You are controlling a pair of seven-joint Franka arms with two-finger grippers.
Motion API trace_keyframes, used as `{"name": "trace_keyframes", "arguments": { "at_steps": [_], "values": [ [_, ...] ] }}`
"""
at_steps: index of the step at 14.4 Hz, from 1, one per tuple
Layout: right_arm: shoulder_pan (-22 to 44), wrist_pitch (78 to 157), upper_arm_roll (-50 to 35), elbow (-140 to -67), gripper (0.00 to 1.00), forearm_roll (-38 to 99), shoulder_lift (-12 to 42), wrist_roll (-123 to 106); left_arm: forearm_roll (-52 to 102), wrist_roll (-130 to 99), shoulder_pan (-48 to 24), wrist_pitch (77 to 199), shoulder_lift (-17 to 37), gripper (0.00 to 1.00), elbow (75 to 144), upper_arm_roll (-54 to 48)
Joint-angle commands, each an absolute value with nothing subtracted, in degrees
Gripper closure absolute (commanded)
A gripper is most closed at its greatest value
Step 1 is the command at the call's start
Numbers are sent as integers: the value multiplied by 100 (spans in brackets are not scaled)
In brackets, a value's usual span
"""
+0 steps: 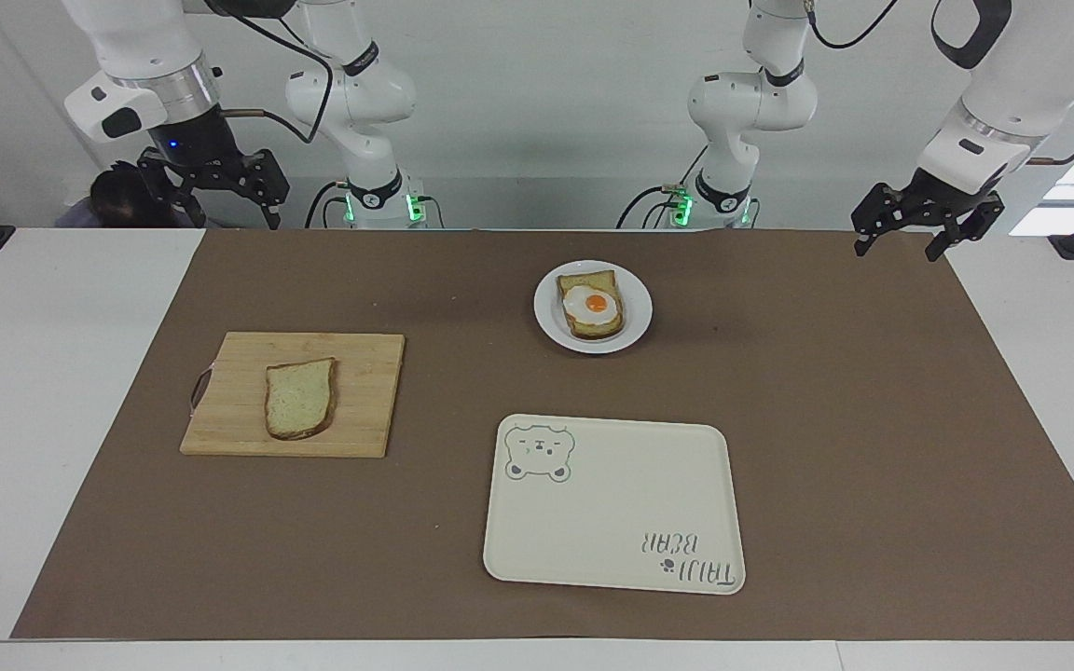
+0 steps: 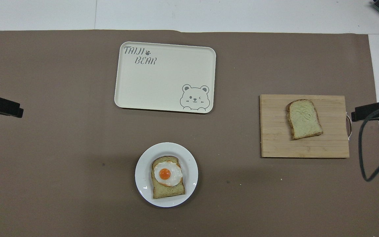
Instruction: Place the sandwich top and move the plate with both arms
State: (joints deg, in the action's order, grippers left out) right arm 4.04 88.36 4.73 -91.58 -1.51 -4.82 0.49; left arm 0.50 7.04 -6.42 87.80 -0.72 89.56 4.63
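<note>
Bread — the sandwich top (image 1: 299, 398) — lay flat on the cutting board (image 1: 360, 396) toward the right arm's end; the plate (image 1: 546, 317) sat nearer the robots. Right gripper (image 1: 213, 198) and left gripper (image 1: 910, 231) hung spread wide, empty — both waiting.

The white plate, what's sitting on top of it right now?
On the plate lies one bread slice with a fried egg on it. The egg covers the middle of that slice, so nothing beneath it shows.
</note>
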Motion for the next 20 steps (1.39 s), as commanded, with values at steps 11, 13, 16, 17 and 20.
{"name": "trace_keyframes", "arguments": {
  "at_steps": [11,13,16,17,20],
  "values": [
    [264,9018,439,-9229,0,-141,-519,-150,-35,721,-615,8640,9,0,8798,448],
    [272,8974,413,-9229,0,-158,-527,-150,-35,721,-615,8640,0,0,8798,448],
    [255,8973,431,-9316,0,-229,-580,-167,-35,721,-615,8640,9,0,8798,448],
    [255,8982,431,-9395,0,-229,-615,-158,-35,721,-615,8640,0,0,8798,448],
    [255,9061,431,-9422,0,-229,-598,-149,-35,721,-615,8640,9,0,8798,448]
  ]
}}
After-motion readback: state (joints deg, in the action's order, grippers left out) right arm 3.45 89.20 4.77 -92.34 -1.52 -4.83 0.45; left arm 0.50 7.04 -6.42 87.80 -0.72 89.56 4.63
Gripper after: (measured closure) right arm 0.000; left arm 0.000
